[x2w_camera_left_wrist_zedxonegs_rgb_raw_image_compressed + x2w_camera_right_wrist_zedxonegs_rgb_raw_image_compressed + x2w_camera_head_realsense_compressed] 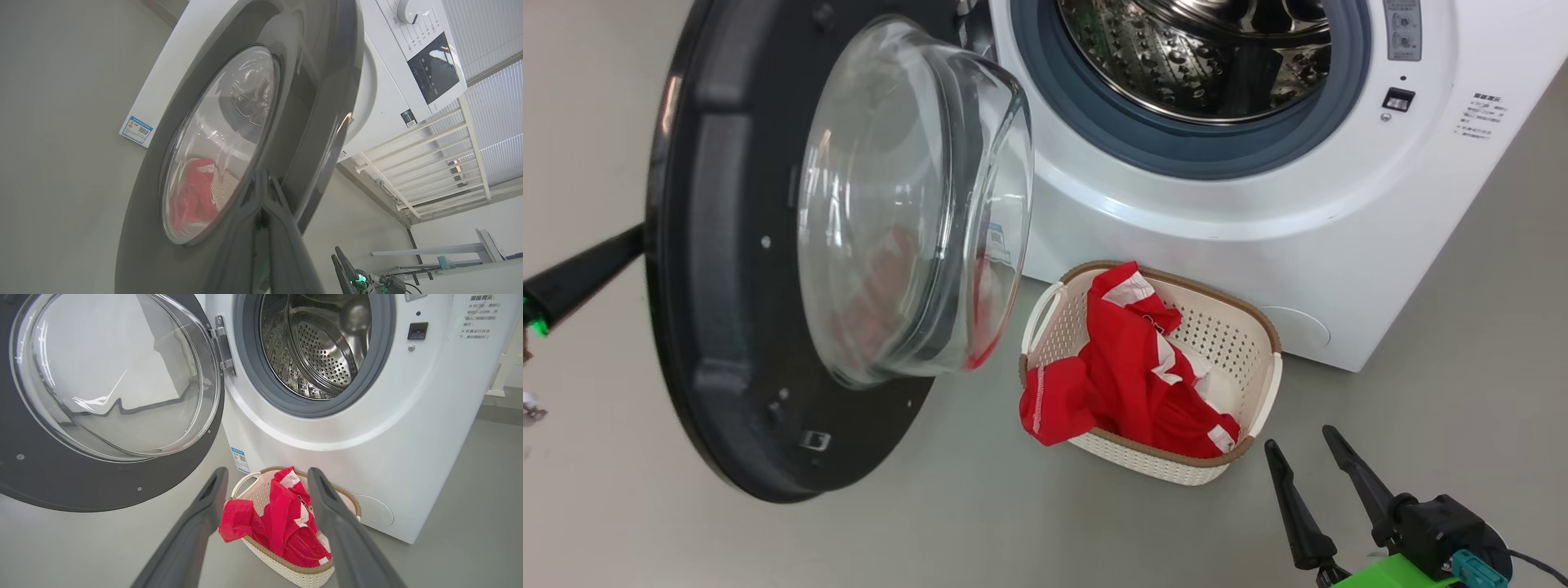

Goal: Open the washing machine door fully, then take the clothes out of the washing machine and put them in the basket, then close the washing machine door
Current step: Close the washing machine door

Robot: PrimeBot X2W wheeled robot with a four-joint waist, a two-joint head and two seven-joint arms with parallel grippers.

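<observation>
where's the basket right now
In the head view the basket sits on the floor at lower centre, in front of the washing machine, just right of the open washing machine door, with the clothes in it.

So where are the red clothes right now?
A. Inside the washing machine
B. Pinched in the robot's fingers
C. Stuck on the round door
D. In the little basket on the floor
D. The red clothes lie in the basket on the floor in front of the machine, with one end flopping over its rim, and the washing machine's drum shows only bare steel.
</observation>
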